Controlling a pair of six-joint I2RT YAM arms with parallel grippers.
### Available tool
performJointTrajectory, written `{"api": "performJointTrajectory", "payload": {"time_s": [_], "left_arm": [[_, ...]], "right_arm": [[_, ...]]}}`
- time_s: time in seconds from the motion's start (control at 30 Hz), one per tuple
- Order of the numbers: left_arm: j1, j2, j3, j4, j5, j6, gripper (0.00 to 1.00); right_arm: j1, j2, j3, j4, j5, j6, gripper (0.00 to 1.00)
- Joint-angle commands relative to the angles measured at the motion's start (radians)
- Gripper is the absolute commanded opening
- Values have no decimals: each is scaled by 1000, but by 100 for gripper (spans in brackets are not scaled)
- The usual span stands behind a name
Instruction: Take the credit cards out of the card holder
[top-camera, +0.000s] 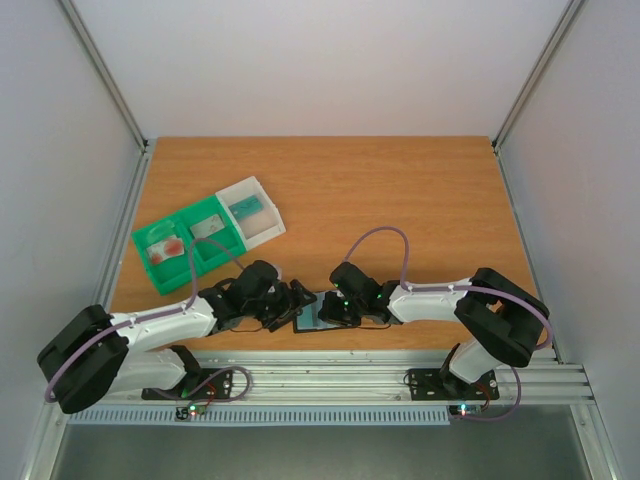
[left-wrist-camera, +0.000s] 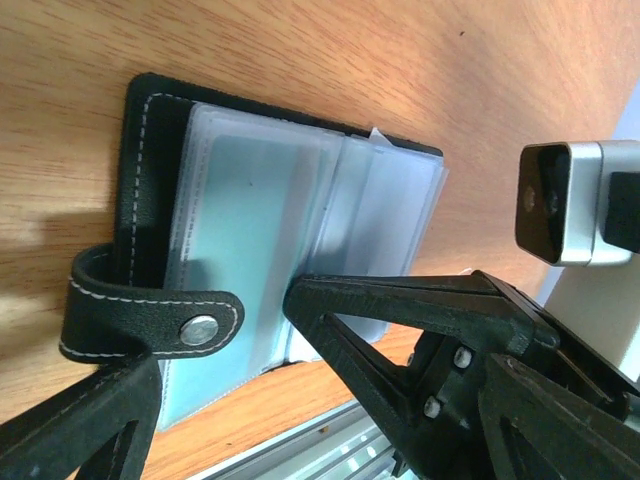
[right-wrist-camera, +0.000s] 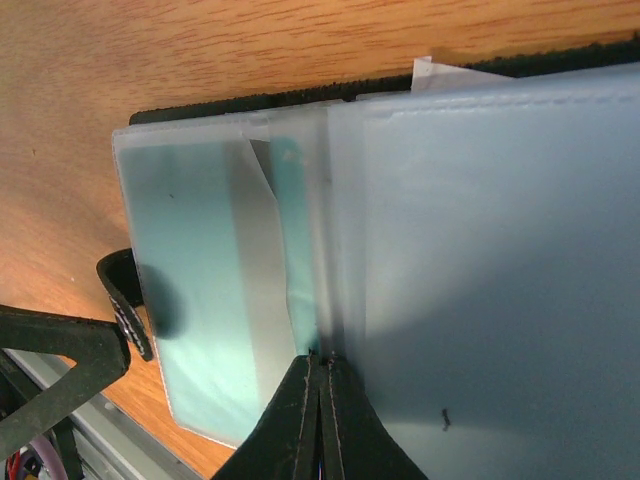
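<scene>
While the card holder (top-camera: 312, 320) lies open at the near edge of the table (top-camera: 400, 190), about midway between the two arms, I have both claws down on it. From the left wrist I see its black cover flat on the wood, with clear sleeves (left-wrist-camera: 390, 210) fanned across the inside. A teal card (left-wrist-camera: 235, 230) sits inside the sleeve on the left side. The strap (left-wrist-camera: 150, 320) with its metal snap curls over that sleeve's near edge.

My left claw (left-wrist-camera: 215, 345) stands wide, gripping nothing. One finger is over the near part of the sleeves and the other is off past the strap.

My right claw (right-wrist-camera: 320, 365) is closed tight, fingers together. Its tips rest on the crease between the sleeve with the teal card and the sleeve to its right. I cannot tell whether any plastic is pinched between them.

Far off to the left sits the green-and-white tray (top-camera: 145, 265), well apart from the holder. It holds a red-pink card (top-camera: 165, 248) and a grey card (top-camera: 210, 226) in the green compartments. A second teal card (top-camera: 246, 208) lies in the white one.
</scene>
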Motion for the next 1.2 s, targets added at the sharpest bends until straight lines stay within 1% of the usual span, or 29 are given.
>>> {"api": "performJointTrajectory", "payload": {"time_s": [0.0, 0.47, 0.9, 1.07, 1.17], "left_arm": [[-4, 7, -2, 85, 20, -11, 88], [-4, 38, -3, 90, 20, -6, 87], [-4, 37, 20, 34, 26, 10, 88], [-4, 51, 23, 41, 39, 11, 88], [-4, 64, 13, 84, 46, 5, 88]], "right_arm": [[8, 2, -16, -31, 57, 4, 1], [8, -2, -17, -33, 60, 6, 1], [8, -11, -18, -41, 66, 7, 1], [8, -12, -19, -41, 69, 10, 1], [8, -12, -17, -40, 69, 9, 1]]}}
